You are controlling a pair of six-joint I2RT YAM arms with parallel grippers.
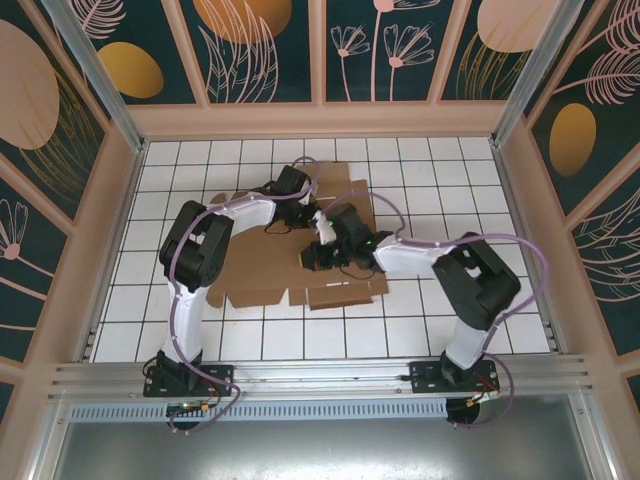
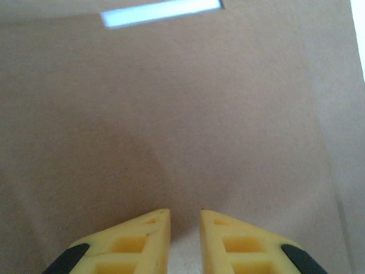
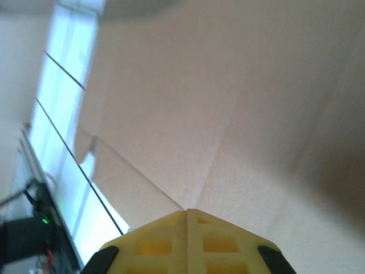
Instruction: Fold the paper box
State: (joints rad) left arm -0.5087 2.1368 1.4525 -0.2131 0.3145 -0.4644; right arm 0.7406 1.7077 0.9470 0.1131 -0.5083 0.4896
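The paper box (image 1: 255, 265) lies as a brown cardboard sheet on the white tiled floor, flaps spread toward the near edge. My left gripper (image 1: 297, 200) reaches over its far part. In the left wrist view its yellow fingertips (image 2: 169, 212) stand a narrow gap apart just above the cardboard (image 2: 199, 114), with nothing between them. My right gripper (image 1: 322, 252) hangs over the sheet's middle. In the right wrist view the right gripper (image 3: 187, 211) has its fingers pressed together, pointing at a crease in the cardboard (image 3: 228, 85).
Pale framed walls (image 1: 120, 190) with patterned panels enclose the floor. A metal rail (image 1: 320, 375) runs along the near edge by both arm bases. White tiles (image 3: 63, 114) show left of the sheet. A narrow cut-out slot (image 2: 159, 12) in the cardboard shows bright.
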